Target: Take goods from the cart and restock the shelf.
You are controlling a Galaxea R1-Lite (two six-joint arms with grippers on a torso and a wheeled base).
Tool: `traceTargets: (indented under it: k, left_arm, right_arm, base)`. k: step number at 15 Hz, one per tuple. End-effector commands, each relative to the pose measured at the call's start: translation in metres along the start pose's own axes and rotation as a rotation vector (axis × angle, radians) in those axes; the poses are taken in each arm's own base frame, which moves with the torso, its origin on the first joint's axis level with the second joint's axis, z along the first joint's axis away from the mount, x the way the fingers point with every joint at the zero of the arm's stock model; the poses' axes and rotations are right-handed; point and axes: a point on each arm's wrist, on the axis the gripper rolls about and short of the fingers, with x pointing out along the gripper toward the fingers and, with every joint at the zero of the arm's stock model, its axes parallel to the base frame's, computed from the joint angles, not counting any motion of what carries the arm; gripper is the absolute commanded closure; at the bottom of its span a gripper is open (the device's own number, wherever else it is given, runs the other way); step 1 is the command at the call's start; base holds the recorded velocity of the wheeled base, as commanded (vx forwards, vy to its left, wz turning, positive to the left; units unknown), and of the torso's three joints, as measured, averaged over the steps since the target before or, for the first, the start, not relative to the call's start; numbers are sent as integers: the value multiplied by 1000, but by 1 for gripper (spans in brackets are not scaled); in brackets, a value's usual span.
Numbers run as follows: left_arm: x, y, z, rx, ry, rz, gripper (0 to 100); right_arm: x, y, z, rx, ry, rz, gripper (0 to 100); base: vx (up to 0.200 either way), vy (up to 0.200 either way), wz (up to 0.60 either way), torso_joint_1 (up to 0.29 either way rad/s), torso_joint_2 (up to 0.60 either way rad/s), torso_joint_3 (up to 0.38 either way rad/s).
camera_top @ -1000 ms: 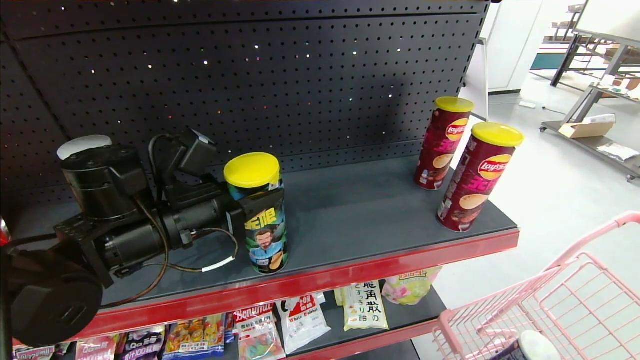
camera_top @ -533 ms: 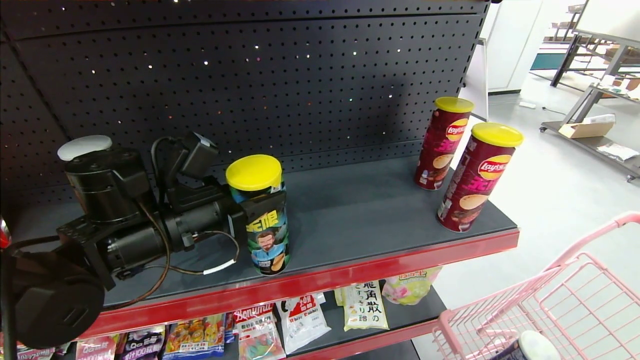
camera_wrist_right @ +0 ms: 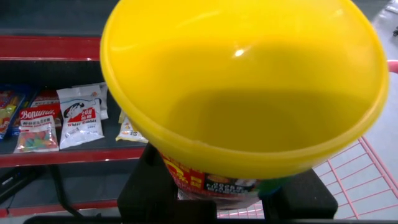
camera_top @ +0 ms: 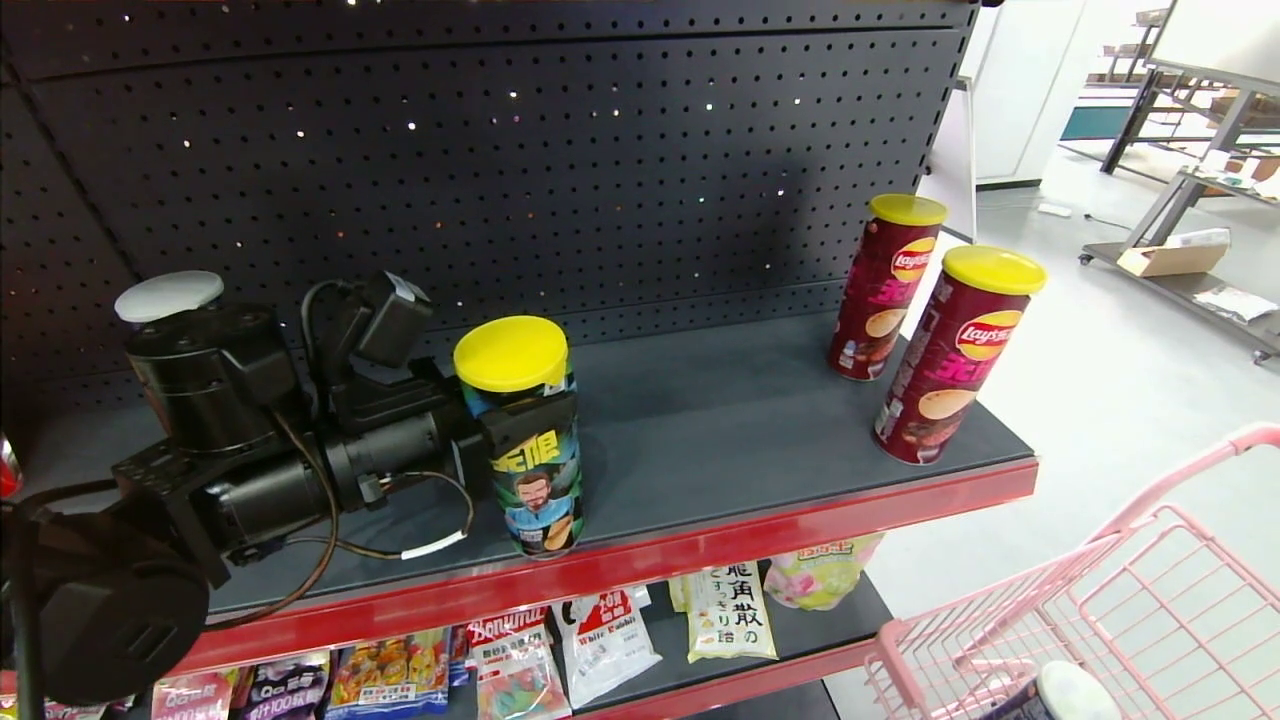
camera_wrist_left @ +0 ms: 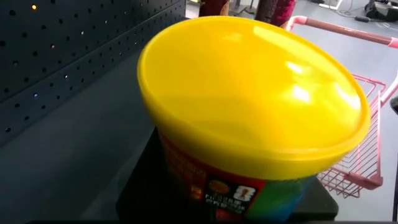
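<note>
A green-and-blue chips can [camera_top: 535, 470] with a yellow lid stands upright near the front edge of the dark upper shelf [camera_top: 720, 440]. My left gripper [camera_top: 522, 420] is shut on its upper half from the left. In the left wrist view the same can's lid [camera_wrist_left: 249, 87] sits above the black fingers [camera_wrist_left: 146, 190]. In the right wrist view my right gripper [camera_wrist_right: 224, 202] is shut on a second yellow-lidded chips can [camera_wrist_right: 242, 81], held in front of the lower shelf and above the pink cart wire.
Two dark red chips cans [camera_top: 885, 285] [camera_top: 955, 355] stand at the shelf's right end. A white lid [camera_top: 168, 288] shows behind the left arm. Snack bags [camera_top: 600, 640] fill the lower shelf. The pink cart [camera_top: 1100, 600] at lower right holds a white-lidded can [camera_top: 1070, 690].
My left gripper has carried the green-and-blue can slightly down and to the right, toward the shelf's front edge. The red cans and cart have not moved.
</note>
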Motion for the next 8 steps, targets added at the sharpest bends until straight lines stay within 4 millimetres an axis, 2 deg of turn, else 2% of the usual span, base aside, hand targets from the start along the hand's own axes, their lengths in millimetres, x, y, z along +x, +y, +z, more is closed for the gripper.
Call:
traceTargets:
  k: [1, 4, 5, 8]
  left_arm:
    - [-1, 0, -7, -17, 28, 3, 100]
    - [-2, 0, -11, -24, 38, 5, 100]
    - [-2, 0, -12, -24, 40, 5, 0]
    - [-1, 0, -9, -22, 23, 6, 0]
  right_arm:
    - [0, 0, 0, -1, 1, 1, 100]
    - [0, 0, 0, -2, 1, 1, 100]
    - [0, 0, 0, -2, 1, 1, 100]
    - [0, 0, 0, -2, 1, 1, 100]
  base:
    - [0, 0, 0, 0, 0, 0]
    - [0, 0, 0, 0, 0, 0]
    - [0, 0, 0, 0, 0, 0]
    - [0, 0, 0, 0, 0, 0]
